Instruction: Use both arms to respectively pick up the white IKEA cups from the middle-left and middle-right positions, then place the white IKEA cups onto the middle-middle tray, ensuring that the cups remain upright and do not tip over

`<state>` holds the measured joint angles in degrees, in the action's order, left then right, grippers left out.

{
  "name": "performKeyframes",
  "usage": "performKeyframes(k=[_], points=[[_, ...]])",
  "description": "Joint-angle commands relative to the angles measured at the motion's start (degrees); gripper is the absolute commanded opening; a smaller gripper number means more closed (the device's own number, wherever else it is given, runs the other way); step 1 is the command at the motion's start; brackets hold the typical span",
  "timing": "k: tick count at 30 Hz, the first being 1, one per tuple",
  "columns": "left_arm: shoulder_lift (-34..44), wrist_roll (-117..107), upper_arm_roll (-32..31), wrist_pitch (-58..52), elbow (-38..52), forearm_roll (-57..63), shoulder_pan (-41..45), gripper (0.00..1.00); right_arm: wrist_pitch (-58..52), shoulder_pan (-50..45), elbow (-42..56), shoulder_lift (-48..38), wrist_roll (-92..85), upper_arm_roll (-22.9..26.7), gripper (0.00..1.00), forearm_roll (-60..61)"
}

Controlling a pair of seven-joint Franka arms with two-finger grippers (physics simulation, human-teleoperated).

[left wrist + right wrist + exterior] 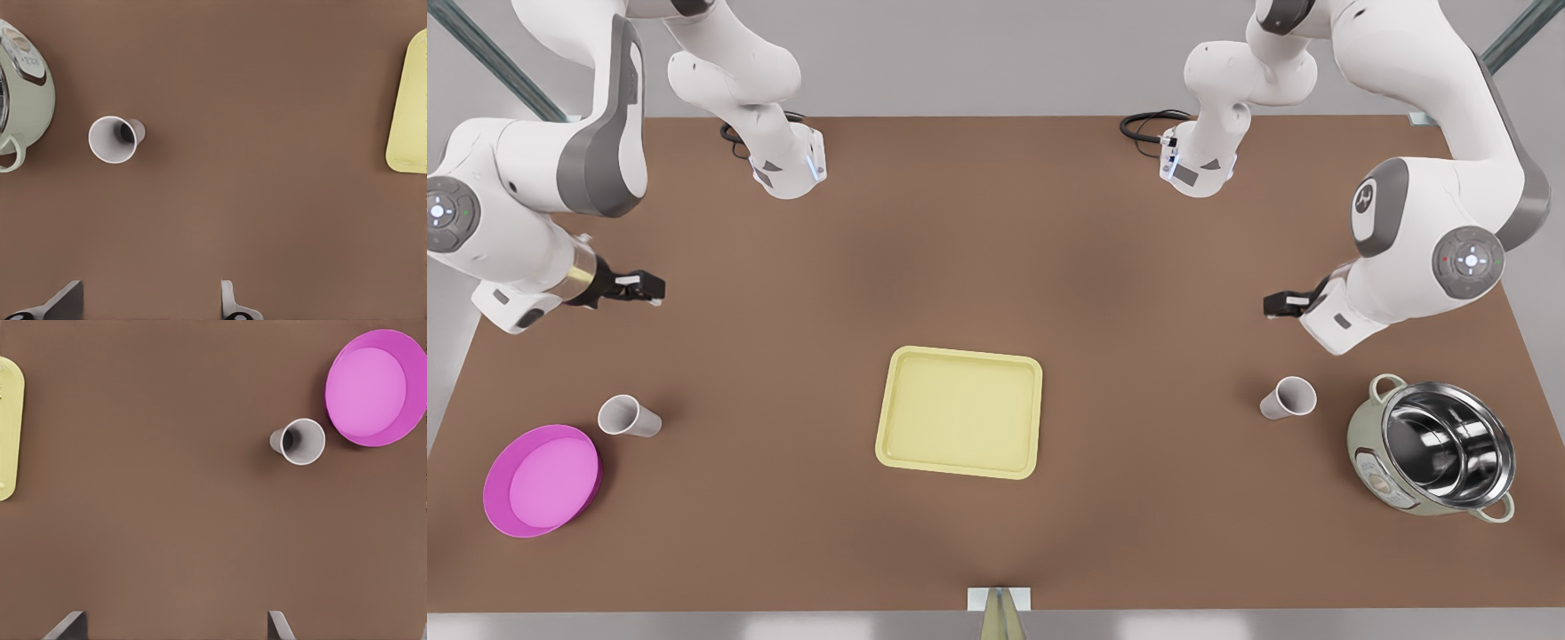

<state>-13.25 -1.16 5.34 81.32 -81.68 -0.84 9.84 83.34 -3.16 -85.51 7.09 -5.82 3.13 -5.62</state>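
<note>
Both cups stand upright on the table, none yet on the tray, so the whole task looks still to do. Going from the front view's left: the bowl [541,480] sits near the edge, and a cup [628,416] stands just beside it. The right gripper [643,286] hangs above and well apart from that cup, its jaws apart and holding nothing. In the middle lies the tray [960,412], bare. Further on stands the other cup [1288,397], near the pot [1436,449], with the left gripper [1282,305] hovering well clear of it, jaws likewise apart. By my judgement each arm has yet to descend, grip its cup and carry it to the tray.
</note>
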Motion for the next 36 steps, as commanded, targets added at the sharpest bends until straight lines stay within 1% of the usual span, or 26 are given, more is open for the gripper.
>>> performKeyframes(k=[1, 3, 5, 7, 8, 10, 11, 13, 15, 16, 20, 22, 24, 25, 26, 27, 29, 30, 31, 32, 33, 34, 35, 36], points=[[0.1, -4.1, 0.0, 2.9, 0.0, -0.3, 0.0, 1.0, 2.2, 0.0, 0.0, 0.0, -4.1, 0.0, 1.0, -0.1], [-1.0, -4.1, 0.3, 3.9, -0.1, -0.4, -0.2, 1.0, 2.3, 0.1, 0.9, 1.6, -4.8, 0.0, 1.0, 0.2], [-6.6, -4.1, 0.5, 12.0, -0.2, -0.4, -4.4, 1.0, 2.8, 2.8, 1.0, 5.7, -4.8, 0.6, 1.0, -0.4], [-11.7, 1.6, 0.5, 19.3, -0.2, -0.4, -8.8, 1.0, 4.2, 6.3, 1.5, 10.5, -9.4, 0.6, 1.0, -0.2], [-13.5, 3.1, 0.5, 22.9, -0.4, -1.8, -10.5, 1.0, 5.1, 9.6, 2.2, 13.4, -12.4, 0.6, 1.0, 0.3], [-15.8, 3.2, 0.5, 30.1, -2.8, -2.7, -12.9, 1.0, 7.9, 11.5, 2.2, 16.6, -12.6, 0.6, 1.0, 0.3], [-16.6, 3.3, 0.6, 31.9, -3.6, -2.6, -12.9, 1.0, 9.4, 12.2, 2.4, 18.0, -12.6, 0.6, 1.0, 0.3], [-16.8, 3.2, 0.9, 33.6, -5.9, -2.7, -13.6, 1.0, 12.9, 13.7, 3.9, 21.4, -13.9, 0.6, 1.0, 0.6], [-16.9, 3.2, 1.3, 35.8, -8.3, -2.7, -13.8, 1.0, 13.2, 15.7, 9.7, 27.4, -17.3, 0.6, 1.0, 2.2], [-16.9, 3.2, 1.8, 37.5, -10.6, -2.7, -13.9, 1.0, 14.5, 16.3, 10.5, 28.6, -18.1, 0.6, 1.0, 2.5], [-17.1, 3.2, 1.8, 38.6, -15.7, -2.7, -14.0, 1.0, 22.0, 18.8, 9.7, 32.2, -19.1, 0.6, 1.0, 2.2], [-18.3, 3.2, 1.8, 38.8, -16.0, -2.7, -14.6, 1.0, 23.4, 19.8, 9.2, 33.1, -19.2, 0.5, 1.0, 2.4], [-19.1, 3.0, 1.8, 38.9, -16.3, -2.7, -14.9, 1.0, 30.0, 21.0, 5.4, 34.2, -21.0, 0.5, 1.0, 2.2], [-19.6, 2.0, 1.8, 38.9, -16.2, -2.7, -14.9, 0.98, 30.2, 21.2, 5.3, 34.5, -21.0, 0.5, 1.0, 2.2], [-19.8, 2.0, 1.8, 38.9, -16.2, -2.8, -14.9, 0.91, 30.2, 21.2, 5.3, 34.7, -20.9, 0.5, 1.0, 2.5], [-20.3, 2.0, 1.8, 39.4, -16.2, -2.8, -14.9, 0.86, 30.1, 21.2, 5.4, 34.7, -20.8, 0.5, 1.0, 2.7], [-21.1, 2.0, 1.8, 39.4, -16.2, -4.4, -14.9, 0.86, 30.1, 21.3, 5.6, 35.5, -20.8, 0.5, 1.0, 3.6], [-21.4, 2.0, 1.8, 39.4, -16.2, -4.4, -14.9, 0.71, 30.2, 21.4, 5.7, 35.5, -20.8, 0.5, 1.0, 3.7], [-21.4, 1.8, 1.7, 39.4, -16.2, -4.5, -14.9, 0.63, 30.2, 21.4, 5.8, 35.6, -20.8, 0.5, 1.0, 3.8], [-21.5, 1.8, 1.7, 39.2, -16.2, -5.7, -14.9, 0.49, 30.2, 21.4, 5.8, 36.2, -20.8, 0.5, 1.0, 3.9], [-21.5, 1.9, 1.7, 38.9, -16.2, -5.7, -14.9, 0.32, 30.5, 21.4, 5.8, 36.4, -20.7, 0.5, 1.0, 3.9], [-21.4, 1.9, 1.7, 38.9, -16.2, -5.7, -14.9, 0.24, 30.5, 21.4, 5.7, 36.6, -20.7, 0.5, 1.0, 3.8], [-21.3, 2.4, 1.7, 38.4, -16.2, -5.7, -14.8, 0.21, 30.5, 21.5, 5.8, 37.3, -20.7, 0.5, 1.0, 3.8], [-21.0, 2.4, 1.5, 38.3, -16.2, -5.7, -14.7, 0.21, 30.5, 21.5, 5.8, 37.6, -20.7, 0.5, 1.0, 3.8]])
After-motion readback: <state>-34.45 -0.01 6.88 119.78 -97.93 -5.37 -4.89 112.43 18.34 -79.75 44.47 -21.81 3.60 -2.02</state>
